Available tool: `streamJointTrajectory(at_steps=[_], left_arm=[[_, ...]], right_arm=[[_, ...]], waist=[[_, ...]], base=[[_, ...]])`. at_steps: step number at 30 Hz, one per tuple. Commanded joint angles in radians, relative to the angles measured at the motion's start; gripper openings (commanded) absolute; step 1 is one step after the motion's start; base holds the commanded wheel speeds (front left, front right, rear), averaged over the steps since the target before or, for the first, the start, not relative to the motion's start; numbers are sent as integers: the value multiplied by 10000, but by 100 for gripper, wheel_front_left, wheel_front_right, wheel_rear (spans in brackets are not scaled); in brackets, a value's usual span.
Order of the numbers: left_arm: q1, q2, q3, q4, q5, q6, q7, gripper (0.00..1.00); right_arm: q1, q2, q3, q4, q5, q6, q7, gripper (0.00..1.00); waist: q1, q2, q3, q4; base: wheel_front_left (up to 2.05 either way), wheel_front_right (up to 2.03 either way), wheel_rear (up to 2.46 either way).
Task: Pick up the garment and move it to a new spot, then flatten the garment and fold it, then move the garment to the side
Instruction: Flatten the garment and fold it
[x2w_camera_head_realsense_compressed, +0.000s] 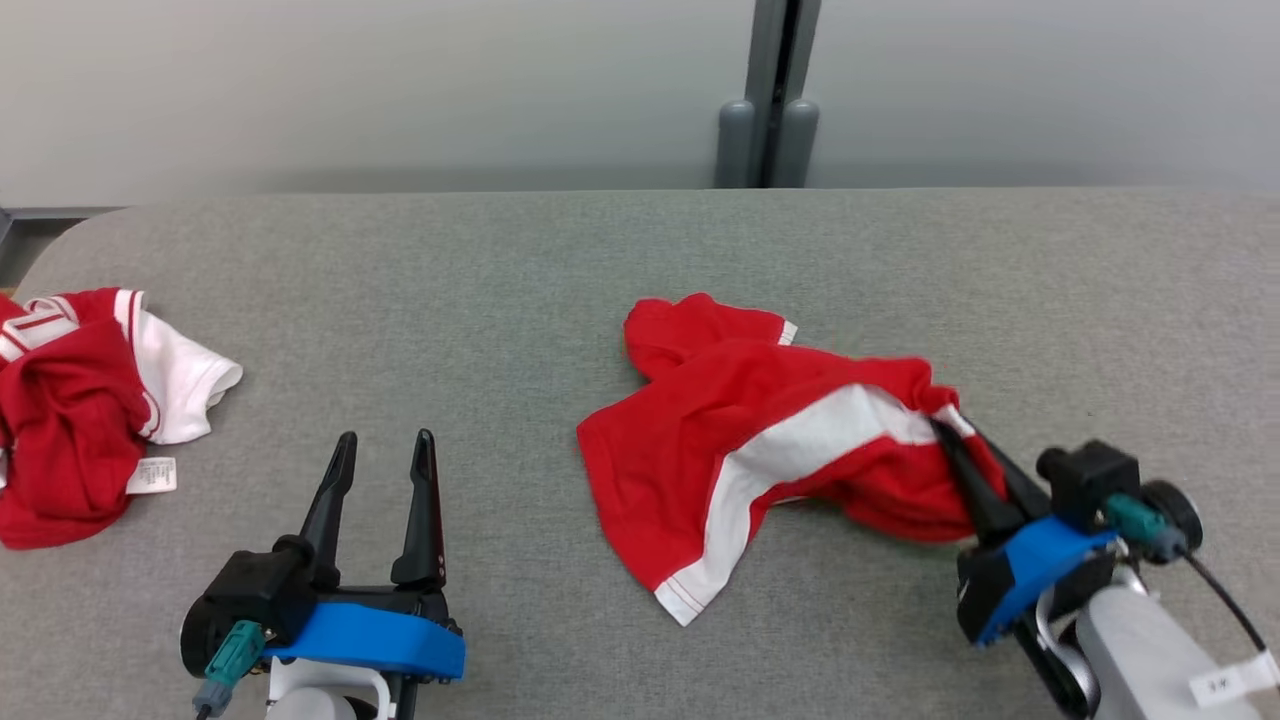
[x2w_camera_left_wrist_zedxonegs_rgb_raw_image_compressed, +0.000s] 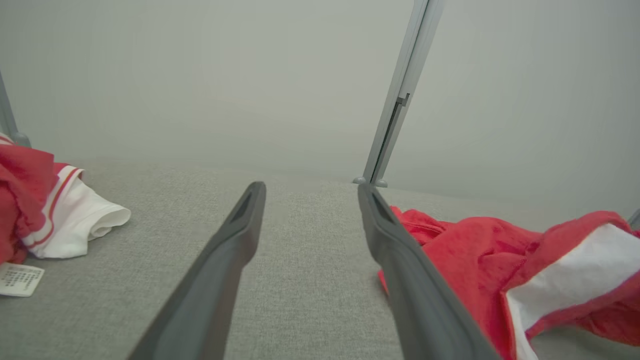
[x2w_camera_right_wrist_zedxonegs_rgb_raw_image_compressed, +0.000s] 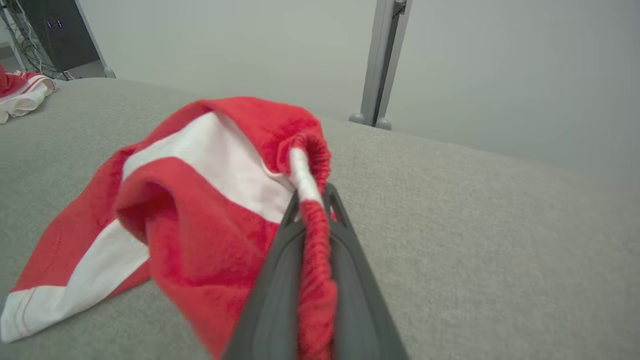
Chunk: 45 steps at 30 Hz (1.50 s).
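The garment (x2w_camera_head_realsense_compressed: 760, 440) is a crumpled red piece with a white stripe, lying mid-table on grey cloth. My right gripper (x2w_camera_head_realsense_compressed: 950, 425) is shut on its right edge, and the gathered red band runs between the fingers (x2w_camera_right_wrist_zedxonegs_rgb_raw_image_compressed: 280, 280) in the right wrist view, where the garment (x2w_camera_right_wrist_zedxonegs_rgb_raw_image_compressed: 200, 200) is lifted slightly at that edge. My left gripper (x2w_camera_head_realsense_compressed: 383, 440) stands open at the lower left, above bare table, well left of the garment. In the left wrist view its fingers (x2w_camera_left_wrist_zedxonegs_rgb_raw_image_compressed: 225, 260) are spread with nothing between them, and the garment (x2w_camera_left_wrist_zedxonegs_rgb_raw_image_compressed: 500, 260) lies to their right.
A second red and white garment (x2w_camera_head_realsense_compressed: 80, 410) with a label lies bunched at the table's left edge. The grey table (x2w_camera_head_realsense_compressed: 500, 280) ends at a pale wall with a grey post (x2w_camera_head_realsense_compressed: 770, 100) behind.
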Motion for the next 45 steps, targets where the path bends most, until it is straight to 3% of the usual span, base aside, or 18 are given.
streamJointTrajectory(at_steps=[1, 10, 11, 12, 13, 22, 26, 35, 45], left_arm=[[34, -6, 44, -18, 50, -16, -28, 100], [1, -7, -71, 38, 78, -17, -27, 100], [11, -7, -69, 38, 89, -17, -28, 100], [15, -9, -52, 41, 91, -17, -27, 100], [12, -9, -54, 44, 108, -17, -27, 100], [-229, -8, -118, 76, 187, -17, -27, 100], [-244, -9, -72, 64, 224, -17, -28, 100], [-385, -9, -183, 64, 158, -17, -27, 100], [-511, -8, -362, 73, -31, -17, -27, 100]], right_arm=[[810, 3, -163, -613, -59, 1, -29, 0], [3834, 167, -698, -2514, -1, 0, -24, 0], [4030, 162, -736, -2594, 46, 1, -22, 9], [4169, 189, -691, -2687, 94, 1, -16, 93], [4234, 189, -741, -2786, 126, 1, -19, 100], [3785, 52, -1302, -4463, 290, 1, -29, 100], [3168, -213, -1433, -4631, 315, 1, -18, 100], [1260, -892, -810, -3403, 523, 1, 1931, 100], [829, -1263, 201, -1496, 1169, 1, 3494, 100]], waist=[[0, 0, -131, -270], [0, 0, -125, -723], [0, 0, -121, -757], [0, 0, -111, -800], [0, 0, -107, -832], [0, 0, -51, -853], [0, 0, -13, -710], [0, 0, 169, -269], [0, 0, 326, 154]], base=[[0, 0, 0], [0, 0, 0], [0, 0, 0], [0, 0, 0], [0, 0, 0], [0, 0, 0], [0, 0, 0], [0, 0, 0], [0, 0, 0]])
